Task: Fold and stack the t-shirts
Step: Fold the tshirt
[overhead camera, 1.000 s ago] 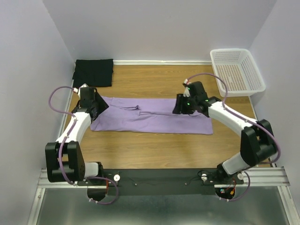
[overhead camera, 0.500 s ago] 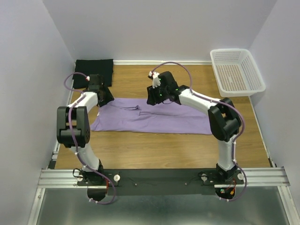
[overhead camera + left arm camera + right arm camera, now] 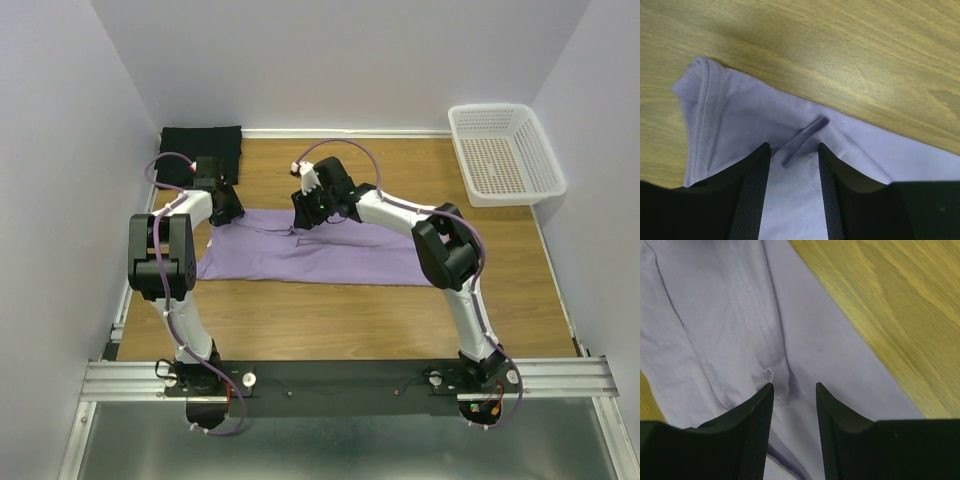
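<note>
The lavender t-shirt (image 3: 330, 255) lies on the wooden table, folded lengthwise into a long strip. My left gripper (image 3: 230, 209) is open over its far left corner. In the left wrist view the gripper (image 3: 792, 150) has lavender cloth (image 3: 735, 115) and a small crease between its jaws. My right gripper (image 3: 303, 216) is open at the far edge, left of the middle. In the right wrist view the gripper (image 3: 793, 388) straddles a seam fold of the shirt (image 3: 715, 315). The black t-shirt (image 3: 201, 153) lies folded at the back left corner.
A white perforated basket (image 3: 505, 150) stands at the back right against the wall. Walls close the table on the left, back and right. Bare wood (image 3: 330, 325) lies between the shirt and the arm bases.
My right gripper has moved left along the shirt's far edge, from right of the middle to left of it. My left gripper has moved back to the shirt's far left corner.
</note>
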{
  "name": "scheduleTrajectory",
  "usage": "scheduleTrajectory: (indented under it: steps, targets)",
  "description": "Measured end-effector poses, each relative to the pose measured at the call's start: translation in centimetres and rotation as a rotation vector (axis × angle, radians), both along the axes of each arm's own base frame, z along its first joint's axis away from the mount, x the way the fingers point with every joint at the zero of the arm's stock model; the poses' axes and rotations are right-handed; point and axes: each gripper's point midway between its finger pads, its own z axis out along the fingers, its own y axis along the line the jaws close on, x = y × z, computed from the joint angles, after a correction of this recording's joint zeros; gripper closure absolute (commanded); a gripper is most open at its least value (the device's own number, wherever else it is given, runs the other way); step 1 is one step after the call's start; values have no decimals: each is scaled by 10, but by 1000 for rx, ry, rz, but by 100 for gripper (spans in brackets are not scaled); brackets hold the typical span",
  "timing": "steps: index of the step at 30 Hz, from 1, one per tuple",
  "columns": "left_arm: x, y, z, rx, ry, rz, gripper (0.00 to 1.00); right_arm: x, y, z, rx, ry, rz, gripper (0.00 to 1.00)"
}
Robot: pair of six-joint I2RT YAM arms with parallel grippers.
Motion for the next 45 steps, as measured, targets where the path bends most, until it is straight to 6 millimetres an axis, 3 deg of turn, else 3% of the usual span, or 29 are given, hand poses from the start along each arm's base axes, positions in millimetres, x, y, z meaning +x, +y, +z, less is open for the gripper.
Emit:
scheduleTrajectory:
  steps: [9, 14, 20, 26, 28, 32, 38, 45]
  targets:
    - [-1, 0, 0, 9, 2, -13, 67, -11, 12, 1, 7, -16, 69, 53]
    - [-2, 0, -1, 11, 5, -16, 69, -11, 12, 1, 5, -23, 76, 53]
    - [-2, 1, -1, 15, 8, -14, 65, -13, 14, 1, 4, -25, 82, 53]
    - [-5, 10, 1, 55, 13, 18, 49, -16, 17, 2, 4, -31, 94, 55]
    - [-5, 13, 6, 69, 4, 30, 47, -17, 18, 2, 6, -27, 96, 58]
    - [-3, 19, 36, 95, -66, 51, 46, -18, 20, 4, 19, -4, 73, 66]
    - [-14, 13, 77, 116, -170, 48, 45, -5, 31, 31, 83, 6, -7, 68]
    - [-45, 10, 85, 124, -212, 44, 45, 13, 43, 62, 160, -8, -84, 75]
